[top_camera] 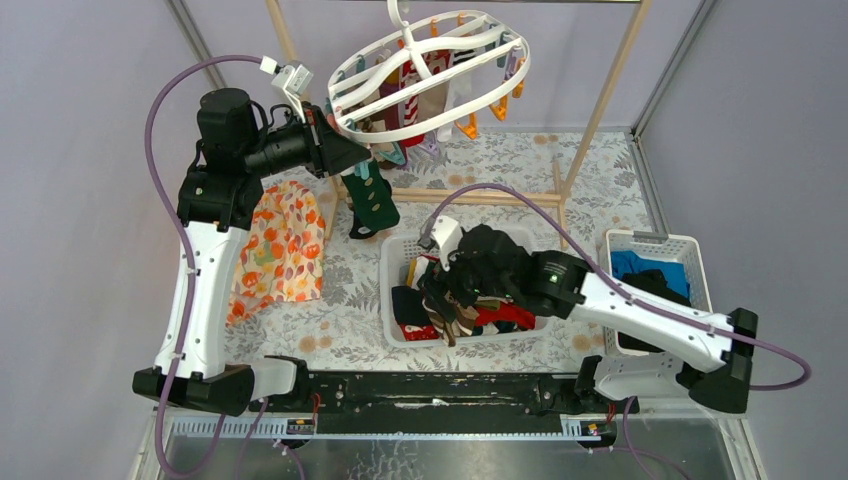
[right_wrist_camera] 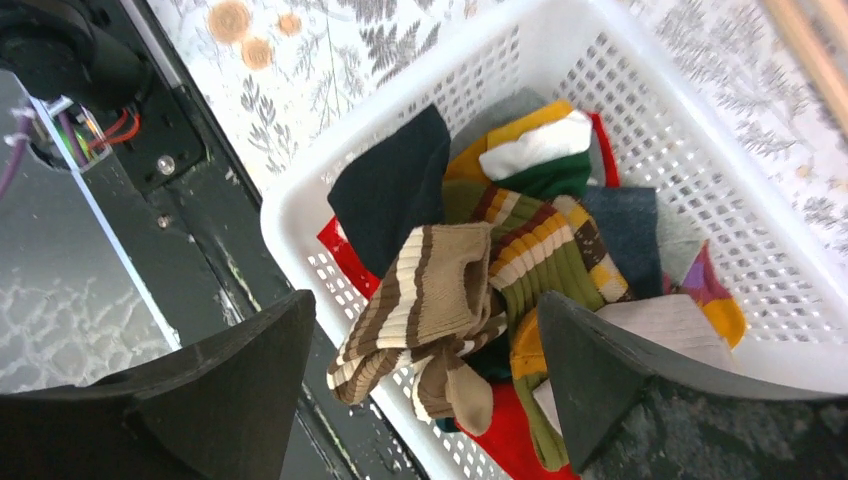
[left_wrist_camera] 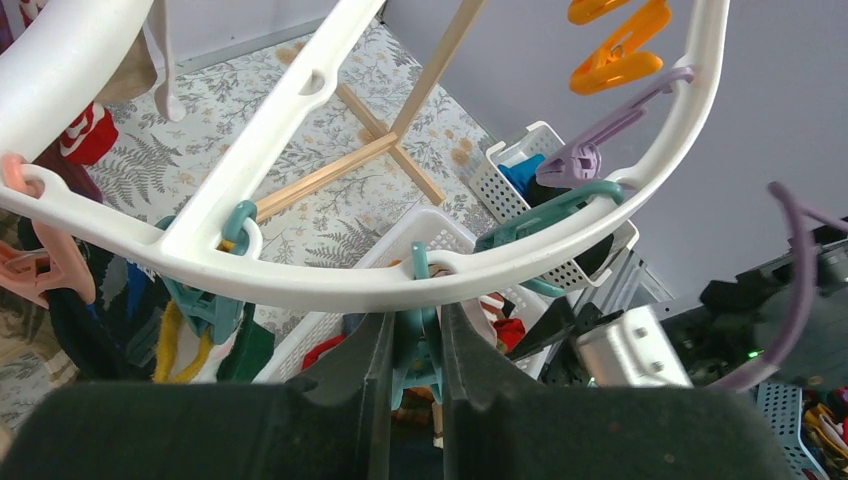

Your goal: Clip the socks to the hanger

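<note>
The white oval hanger (top_camera: 430,80) hangs from the wooden rack, with several socks (top_camera: 418,92) clipped under it. A dark green sock (top_camera: 372,200) dangles below its left side. My left gripper (top_camera: 345,150) is at the hanger's left rim (left_wrist_camera: 300,285). It (left_wrist_camera: 415,322) is shut on a teal clip (left_wrist_camera: 415,350) that hangs from that rim. My right gripper (top_camera: 450,290) (right_wrist_camera: 425,340) stands open over a white basket (right_wrist_camera: 650,90) heaped with mixed socks (right_wrist_camera: 530,230). A tan and brown striped sock (right_wrist_camera: 430,290) lies between its fingers, draped over the basket's near rim.
An orange floral cloth (top_camera: 280,245) lies by the left arm. A second white basket (top_camera: 690,250) at the right holds blue and black clothes. The wooden rack's legs (top_camera: 600,100) and floor bar (top_camera: 470,197) stand behind the sock basket (top_camera: 388,290). Orange, purple and teal clips (left_wrist_camera: 610,60) hang along the hanger's far rim.
</note>
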